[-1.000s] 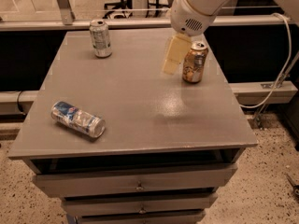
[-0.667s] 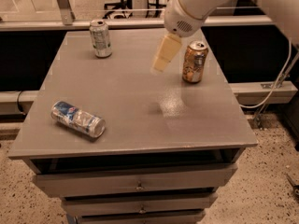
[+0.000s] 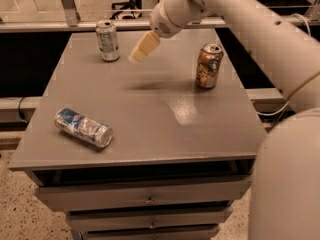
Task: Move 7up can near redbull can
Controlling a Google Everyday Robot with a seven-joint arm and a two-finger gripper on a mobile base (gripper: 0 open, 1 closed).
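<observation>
Hovering claw (image 3: 144, 47) hangs near the upright 7up can (image 3: 108, 40).

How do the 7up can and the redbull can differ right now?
Pose: the 7up can stands upright at the table's far left corner; the redbull can lies on its side near the front left. Shape: the 7up can is shorter and stouter, the redbull can slimmer and longer. Colour: 7up can silvery-white with green, redbull can blue and silver. Shared: both sit on the table, untouched by the gripper, which hovers right of the 7up can.
</observation>
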